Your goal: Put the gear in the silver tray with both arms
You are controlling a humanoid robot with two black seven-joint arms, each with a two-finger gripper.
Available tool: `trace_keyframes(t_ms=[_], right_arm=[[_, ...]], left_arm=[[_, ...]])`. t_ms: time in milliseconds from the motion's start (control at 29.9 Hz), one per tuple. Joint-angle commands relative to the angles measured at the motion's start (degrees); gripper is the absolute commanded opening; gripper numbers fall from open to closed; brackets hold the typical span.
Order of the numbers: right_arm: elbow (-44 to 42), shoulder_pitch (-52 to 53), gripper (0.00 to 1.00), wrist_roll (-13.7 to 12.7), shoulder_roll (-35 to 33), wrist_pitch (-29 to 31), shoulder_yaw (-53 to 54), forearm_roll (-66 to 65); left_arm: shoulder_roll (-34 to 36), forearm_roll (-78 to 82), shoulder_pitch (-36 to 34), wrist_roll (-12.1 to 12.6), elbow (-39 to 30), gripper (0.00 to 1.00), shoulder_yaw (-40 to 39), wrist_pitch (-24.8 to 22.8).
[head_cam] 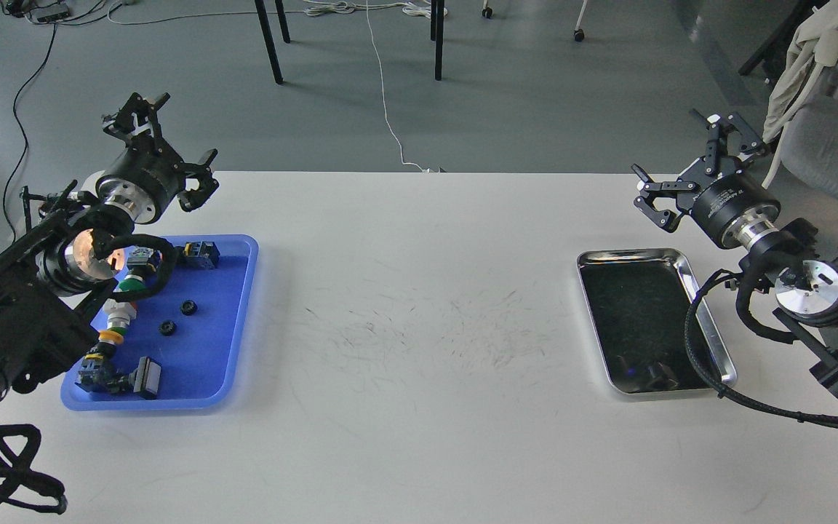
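- Currently nothing is grasped; judged as the start step, reach for a gear not yet begun.
- Near left: blue plastic tray (pixel 201 364) on the white table (pixel 419 327), holding switch-like parts with green, yellow and white sections, plus two small black gears (pixel 177 317) lying apart in its open middle.
- Near right: silver tray (pixel 710 338) on the table, well apart from the blue one; it is empty, with only dim reflections at its near end. A black cable drapes over its right rim.
- Further back left: left claw (pixel 161 156) hovers above the blue tray's far edge, fingers spread, empty.
- Further back right: right claw (pixel 695 171) hovers beyond the silver tray's far right corner, fingers spread, empty.
- Next move, my guess: left claw descends onto one gear, pinches it cleanly without nudging the switch parts, then carries it across toward the silver tray, maybe with a handover to the right claw.
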Motion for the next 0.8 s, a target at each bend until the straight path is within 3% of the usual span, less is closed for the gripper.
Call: trace_keyframes(t_ms=[0,334,468,602,769], right_arm=[[0.1,-0.1,0.99,-0.2,0.0,0.0,0.2,0.0],[1.2,-0.4,0.99,0.2,0.3,-0.2,0.8,0.0],[1.1,-0.4,0.99,0.2,-0.1,0.1,0.8,-0.1],[1.4,0.2,0.99,0.1,-0.3,0.0,0.8,-0.1],[1.4,0.7,0.99,-0.2,-1.5,-0.2,1.3,-0.1]], left_arm=[[0.0,-0.1,-0.1,-0.5,-0.1,0.99,-0.2,0.2],[-0.2,1.1,-1.4,0.2,-1.0,0.99,-0.1,3.9],[1.8,4.3,-0.2,0.2,-8.4,0.99,0.0,4.7],[5.2,8.5,1.7,0.6,-15.8,0.99,0.7,11.3],[15.5,10.1,2.8,0.7,-28.9,0.99,7.1,12.0]])
